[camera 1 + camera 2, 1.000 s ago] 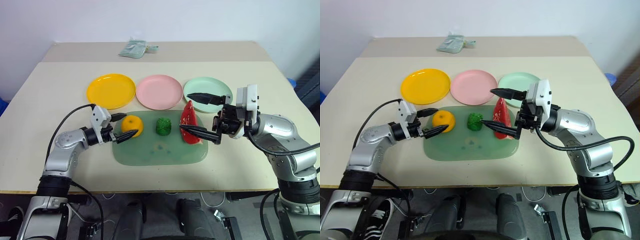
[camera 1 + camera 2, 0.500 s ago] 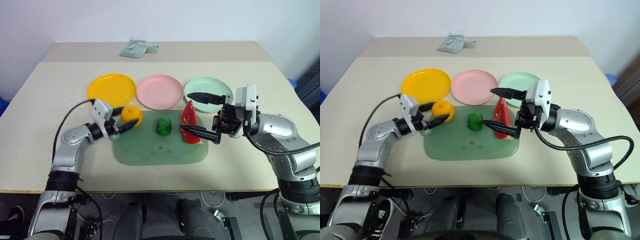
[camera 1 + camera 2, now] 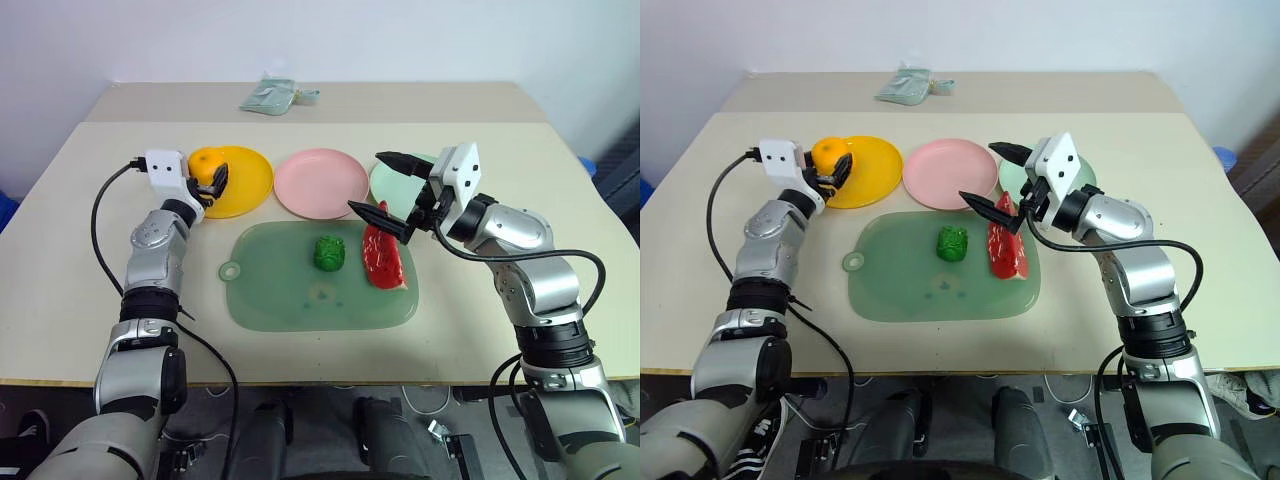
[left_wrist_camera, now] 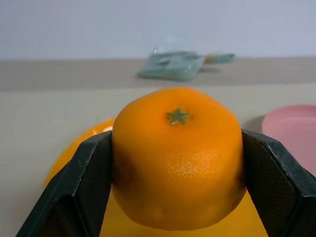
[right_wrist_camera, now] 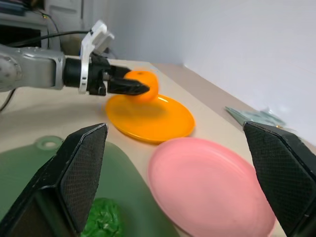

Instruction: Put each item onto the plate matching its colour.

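The left gripper (image 3: pixel 210 181) is clamped on the orange fruit (image 3: pixel 205 164), one black finger on either side of it, and holds it in the air above the far-left part of the yellow plate (image 3: pixel 243 183); the fruit is not yet set down, so this first placement looks close to done but still needs lowering and release. The right gripper (image 3: pixel 392 184) has its fingers spread wide with nothing between them, hovering above the far right corner of the green mat (image 3: pixel 290 300), over the top of the red wedge slice (image 3: pixel 381 258). That slice lies on the mat near its right edge, and the small dark-green lump (image 3: pixel 328 252) sits beside it toward the mat's middle; both are untouched. Beyond the mat's far edge, the pink plate (image 3: pixel 320 183) is bare, and the mint green plate (image 3: pixel 398 184), partly behind the right gripper, carries nothing that can be seen. Judging by this, no item has landed yet and two remain to be picked.
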